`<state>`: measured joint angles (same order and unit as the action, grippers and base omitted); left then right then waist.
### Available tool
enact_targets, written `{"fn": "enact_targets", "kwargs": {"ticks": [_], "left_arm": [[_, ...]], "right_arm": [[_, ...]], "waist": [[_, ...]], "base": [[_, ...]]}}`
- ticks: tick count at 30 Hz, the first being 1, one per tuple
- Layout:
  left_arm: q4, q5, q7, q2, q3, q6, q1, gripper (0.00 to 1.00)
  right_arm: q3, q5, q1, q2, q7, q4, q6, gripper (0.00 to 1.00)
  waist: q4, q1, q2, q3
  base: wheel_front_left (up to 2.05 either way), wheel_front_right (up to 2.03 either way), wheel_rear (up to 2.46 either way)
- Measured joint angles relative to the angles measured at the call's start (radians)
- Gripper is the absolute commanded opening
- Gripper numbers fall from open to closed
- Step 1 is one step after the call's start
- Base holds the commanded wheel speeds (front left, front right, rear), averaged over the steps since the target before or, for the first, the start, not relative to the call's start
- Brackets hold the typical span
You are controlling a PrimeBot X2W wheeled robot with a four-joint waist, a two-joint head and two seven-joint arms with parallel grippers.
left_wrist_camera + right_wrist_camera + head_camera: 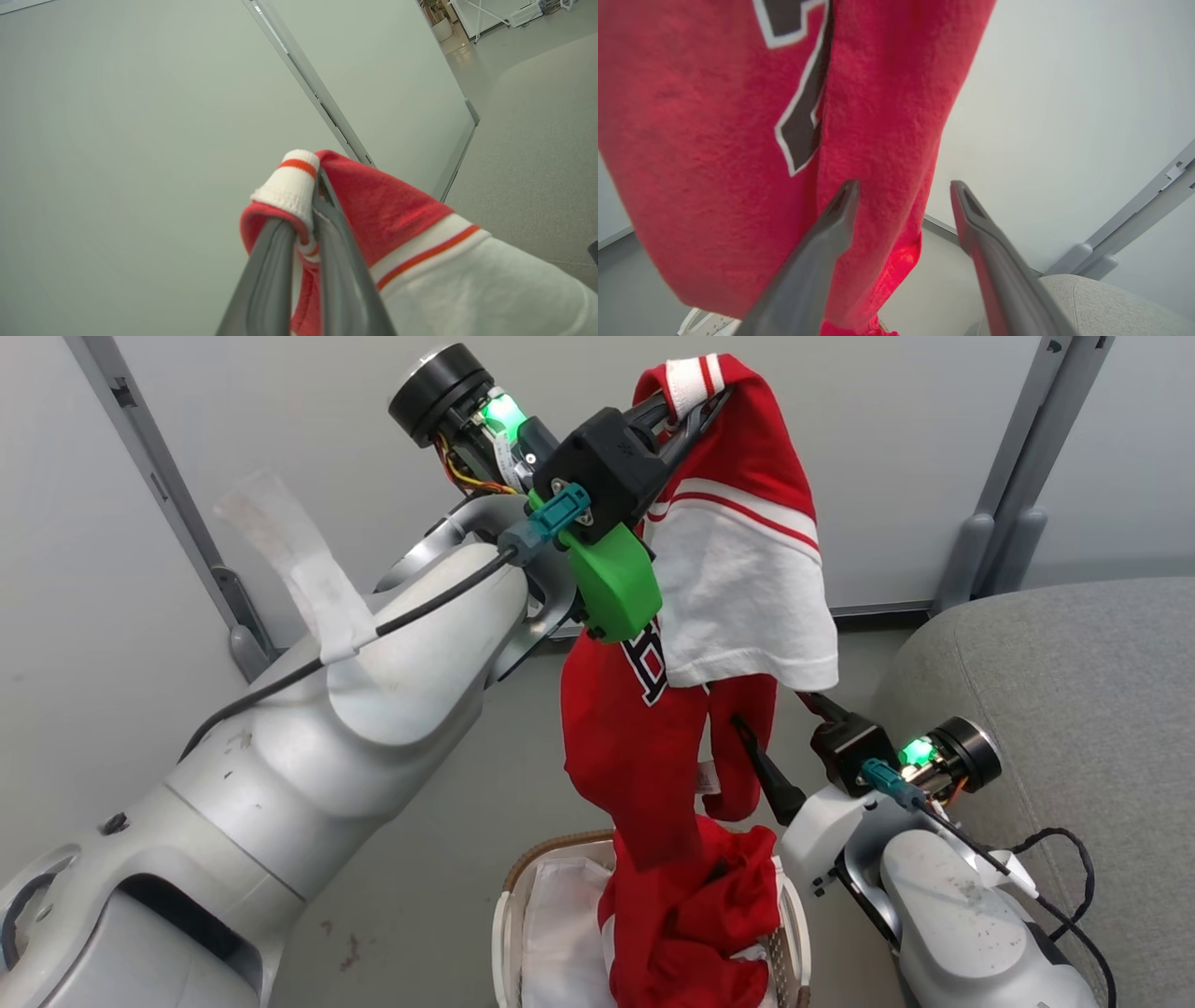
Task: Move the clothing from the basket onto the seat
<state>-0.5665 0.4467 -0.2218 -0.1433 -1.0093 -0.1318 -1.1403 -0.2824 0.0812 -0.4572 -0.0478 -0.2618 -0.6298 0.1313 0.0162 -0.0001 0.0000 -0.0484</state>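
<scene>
**A:** Which step was that?

**B:** The lift-out, I'd judge. The left gripper (695,415) was clamped shut on the striped cuff of the lettered garment (747,588). The garment hung straight down below that claw and reached into the basket (512,905) far beneath. I couldn't tell whether the red heap (691,924) there was its hem or a second piece.

**A:** And the other claw?

**B:** The right gripper (903,186) had its fingers spread wide and held nothing. The red cloth hung just ahead of its tips.

**A:** The arms?

**B:** The left arm was raised high, forearm slanting upward. The right arm sat low beside the basket, fingers aimed up at the cloth.

**A:** And next?

**B:** Probably a handover to the right claw. Then a swing to the seat (1055,663), which lay on the far side of the right claw from the cloth.
</scene>
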Motion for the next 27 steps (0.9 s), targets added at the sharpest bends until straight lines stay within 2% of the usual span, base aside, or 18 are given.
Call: {"fn": "enact_targets", "kwargs": {"ticks": [9,10,11,12,13,22,27], "left_arm": [[0.079,0.040,-0.007,-0.010,-0.027,0.000,-0.007,0.00],[0.085,0.046,-0.007,-0.012,-0.027,0.000,-0.007,0.00],[0.091,0.051,-0.008,-0.014,-0.028,0.000,-0.007,0.00],[0.097,0.054,-0.008,-0.018,-0.027,0.000,-0.007,0.00],[0.099,0.056,-0.008,-0.023,-0.026,0.000,-0.007,0.00],[0.067,0.108,-0.004,-0.067,0.000,0.013,0.026,0.00],[0.034,0.126,-0.008,-0.072,0.006,0.021,0.061,0.00]], "right_arm": [[-0.063,-0.085,-0.052,0.000,0.000,-0.062,0.000,1.00],[-0.074,-0.099,-0.056,-0.001,0.000,-0.069,0.000,0.92],[-0.089,-0.111,-0.059,-0.001,0.000,-0.078,0.000,0.45],[-0.099,-0.119,-0.065,0.001,0.000,-0.092,0.000,0.25],[-0.105,-0.123,-0.070,0.001,0.000,-0.098,0.000,0.00],[-0.100,-0.151,-0.066,-0.011,0.000,-0.073,0.000,0.00],[-0.086,-0.151,-0.062,-0.013,0.000,-0.047,0.000,0.00]], "waist": [[0.029,0.0000,0.0000,-0.007],[0.030,0.0000,0.0000,-0.008],[0.032,0.0000,0.0001,-0.009],[0.033,0.0000,0.0000,-0.010],[0.033,0.0000,0.0000,-0.010],[0.019,0.0000,0.0000,-0.003],[0.008,0.0000,0.0000,0.004]], "base": [[0.00,0.00,0.00],[0.00,0.00,0.00],[0.00,0.00,0.00],[0.00,0.00,0.00],[0.00,0.00,0.00],[0.00,0.00,0.00],[0.00,0.00,0.00]]}}
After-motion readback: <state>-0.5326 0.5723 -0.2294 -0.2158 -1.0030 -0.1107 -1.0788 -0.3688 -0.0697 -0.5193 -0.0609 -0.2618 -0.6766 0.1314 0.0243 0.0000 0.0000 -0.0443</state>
